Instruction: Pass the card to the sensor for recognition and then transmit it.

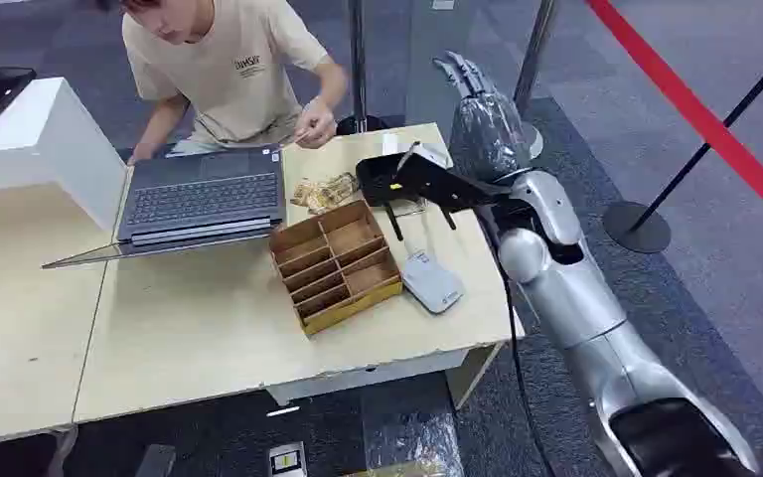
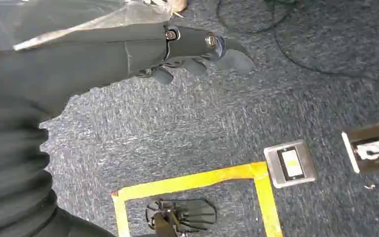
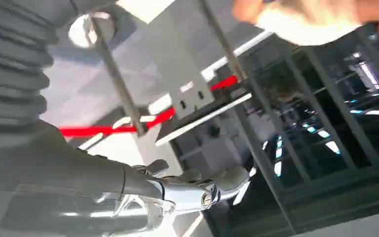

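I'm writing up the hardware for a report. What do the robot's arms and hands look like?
The right arm is glossy silver with rounded joints, a black cable along it and a black bracket at the wrist. The right hand is dark grey under clear plastic wrap. The left hand is dark with a ribbed grey cover.

Right hand (image 1: 479, 114) raised, fingers extended, empty; left hand (image 2: 197, 54) hanging, open.

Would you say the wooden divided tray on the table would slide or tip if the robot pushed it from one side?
The wooden tray looks low and wide, sitting flat on the table, so it would probably slide, not tip. Its thin dividers suggest it is light and may twist if pushed off-centre.
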Available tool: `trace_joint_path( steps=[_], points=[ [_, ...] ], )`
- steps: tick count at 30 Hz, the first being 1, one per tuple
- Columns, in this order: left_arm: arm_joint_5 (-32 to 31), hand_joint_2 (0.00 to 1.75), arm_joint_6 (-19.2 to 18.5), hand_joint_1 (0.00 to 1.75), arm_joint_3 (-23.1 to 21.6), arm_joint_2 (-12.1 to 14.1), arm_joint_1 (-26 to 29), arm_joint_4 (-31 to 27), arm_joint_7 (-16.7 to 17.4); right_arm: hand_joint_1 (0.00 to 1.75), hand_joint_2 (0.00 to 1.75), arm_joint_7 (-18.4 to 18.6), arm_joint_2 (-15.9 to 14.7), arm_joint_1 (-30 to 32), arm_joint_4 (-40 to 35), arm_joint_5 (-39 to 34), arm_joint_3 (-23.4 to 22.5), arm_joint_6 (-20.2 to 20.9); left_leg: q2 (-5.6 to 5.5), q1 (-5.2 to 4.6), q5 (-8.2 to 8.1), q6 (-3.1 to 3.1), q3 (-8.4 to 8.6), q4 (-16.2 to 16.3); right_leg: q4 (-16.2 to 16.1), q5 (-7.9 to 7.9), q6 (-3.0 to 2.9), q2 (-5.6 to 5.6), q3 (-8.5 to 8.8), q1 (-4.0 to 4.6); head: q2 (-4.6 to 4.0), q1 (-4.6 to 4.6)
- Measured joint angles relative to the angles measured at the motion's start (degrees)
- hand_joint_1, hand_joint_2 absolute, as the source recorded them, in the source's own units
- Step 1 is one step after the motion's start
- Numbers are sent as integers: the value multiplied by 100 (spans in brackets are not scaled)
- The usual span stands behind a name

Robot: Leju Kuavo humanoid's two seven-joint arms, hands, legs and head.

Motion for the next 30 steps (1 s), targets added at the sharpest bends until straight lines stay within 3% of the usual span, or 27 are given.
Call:
trace_joint_path(
  steps=[5, 12, 30],
  points=[
    [-105, 175, -52, 0, -44, -37, -89, -7, 35, 0, 175, -103, -50, -525, 848, 1185, 70, -271, -1, 0, 0, 0, -1, 0, 0, 0, 0, -1, 2, 0, 0, 2],
    [-118, 175, -83, 0, -50, -74, -154, -9, 76, 0, 175, -295, -90, -797, 1780, 1981, 199, -461, -3, 0, 0, 0, 0, 1, -1, 0, 0, -1, 1, 0, 0, 2],
    [-129, 175, -83, 0, -83, -81, -185, -11, 72, 0, 175, -212, -195, -783, 2771, 2314, 420, -765, 0, 0, 0, 0, -1, 2, 0, 0, 0, 0, -3, 0, 0, 2]
  ],
)
